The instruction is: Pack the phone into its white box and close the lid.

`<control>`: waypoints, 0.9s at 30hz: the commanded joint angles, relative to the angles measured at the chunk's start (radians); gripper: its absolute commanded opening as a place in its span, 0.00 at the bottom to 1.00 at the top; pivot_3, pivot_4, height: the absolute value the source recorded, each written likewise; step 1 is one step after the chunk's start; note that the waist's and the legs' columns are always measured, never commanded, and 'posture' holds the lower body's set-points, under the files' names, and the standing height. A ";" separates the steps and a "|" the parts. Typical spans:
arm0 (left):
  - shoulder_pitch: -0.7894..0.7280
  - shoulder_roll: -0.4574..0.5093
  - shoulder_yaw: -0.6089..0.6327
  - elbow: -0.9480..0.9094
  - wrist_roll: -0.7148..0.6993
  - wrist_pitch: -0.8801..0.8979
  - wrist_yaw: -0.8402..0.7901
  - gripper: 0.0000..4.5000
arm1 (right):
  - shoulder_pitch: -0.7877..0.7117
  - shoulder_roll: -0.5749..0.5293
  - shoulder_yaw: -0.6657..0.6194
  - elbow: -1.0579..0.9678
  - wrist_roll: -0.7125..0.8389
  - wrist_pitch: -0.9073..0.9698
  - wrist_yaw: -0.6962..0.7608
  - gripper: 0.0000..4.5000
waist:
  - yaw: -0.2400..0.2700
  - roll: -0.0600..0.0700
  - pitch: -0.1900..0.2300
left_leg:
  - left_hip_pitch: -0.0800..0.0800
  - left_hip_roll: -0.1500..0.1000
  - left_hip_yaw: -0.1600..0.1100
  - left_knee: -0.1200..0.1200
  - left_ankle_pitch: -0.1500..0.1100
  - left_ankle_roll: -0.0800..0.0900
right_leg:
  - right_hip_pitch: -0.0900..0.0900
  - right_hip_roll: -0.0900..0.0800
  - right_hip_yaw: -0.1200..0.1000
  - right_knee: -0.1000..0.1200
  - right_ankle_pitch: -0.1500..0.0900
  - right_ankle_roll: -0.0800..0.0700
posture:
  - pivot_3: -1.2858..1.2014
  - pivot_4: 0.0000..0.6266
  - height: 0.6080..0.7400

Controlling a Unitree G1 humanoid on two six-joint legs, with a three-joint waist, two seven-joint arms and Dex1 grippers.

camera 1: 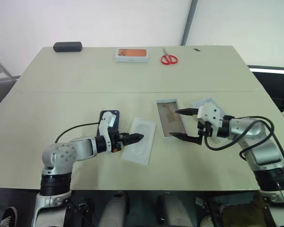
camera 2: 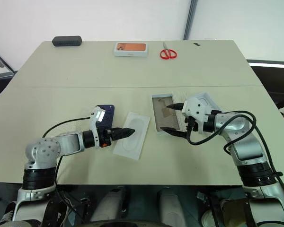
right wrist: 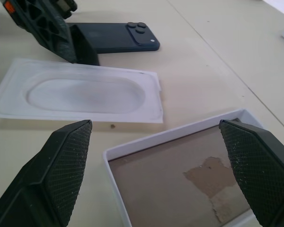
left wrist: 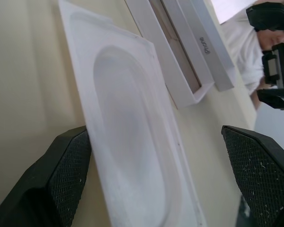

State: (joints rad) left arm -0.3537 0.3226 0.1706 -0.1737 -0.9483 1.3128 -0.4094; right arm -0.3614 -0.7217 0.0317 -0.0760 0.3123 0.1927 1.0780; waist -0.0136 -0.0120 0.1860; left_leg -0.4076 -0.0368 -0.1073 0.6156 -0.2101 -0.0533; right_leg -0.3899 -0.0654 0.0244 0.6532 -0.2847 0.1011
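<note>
The dark navy phone (camera 1: 109,117) lies flat on the table, back up, with its camera cluster (right wrist: 138,28) showing; my left wrist partly covers it. My left gripper (camera 1: 137,137) is open, its tips low over the middle of a flat white insert (camera 1: 141,142) with an oval recess. To the right, the white box (camera 1: 170,118) lies open with a brownish floor. My right gripper (camera 1: 184,124) is open at the box's right side, its fingers side by side. The lid (camera 1: 207,105) lies behind that gripper, mostly hidden.
At the table's far edge are a black case (camera 1: 67,46), a white box with an orange phone picture (camera 1: 131,54) and red scissors (camera 1: 169,58). A black cable (camera 1: 73,128) trails from my left wrist. The table's front edge is close below both arms.
</note>
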 commanded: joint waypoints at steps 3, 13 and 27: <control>0.005 -0.008 -0.014 0.016 -0.019 0.029 -0.013 0.88 | -0.016 0.003 -0.014 -0.028 -0.010 -0.026 -0.019 1.00 | 0.001 0.000 0.000 | 0.000 0.000 0.000 0.000 0.000 0.000 | 0.000 0.000 0.000 0.000 0.000 0.000 | 0.52 0.24 1.00; 0.014 -0.009 0.018 0.032 -0.017 0.022 0.003 0.01 | -0.016 -0.005 -0.022 -0.032 -0.009 -0.023 -0.014 1.00 | -0.001 0.000 0.000 | 0.000 0.000 0.000 0.000 0.000 0.000 | 0.000 0.000 0.000 0.000 0.000 0.000 | 0.52 0.24 1.00; -0.054 -0.079 0.282 0.115 -0.177 0.040 0.149 0.01 | -0.009 -0.049 0.087 0.077 -0.145 -0.117 0.047 1.00 | 0.002 0.000 0.000 | 0.000 0.000 0.000 0.000 0.000 0.000 | 0.000 0.000 0.000 0.000 0.000 0.000 | 0.52 0.24 1.00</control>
State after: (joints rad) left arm -0.3843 0.2490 0.4109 -0.0554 -1.0756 1.3641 -0.2792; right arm -0.3631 -0.7520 0.1009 -0.0311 0.2132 0.1201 1.1116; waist -0.0118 -0.0122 0.1861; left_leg -0.4076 -0.0373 -0.1071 0.6157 -0.2100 -0.0536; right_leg -0.3900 -0.0661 0.0244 0.6530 -0.2848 0.1010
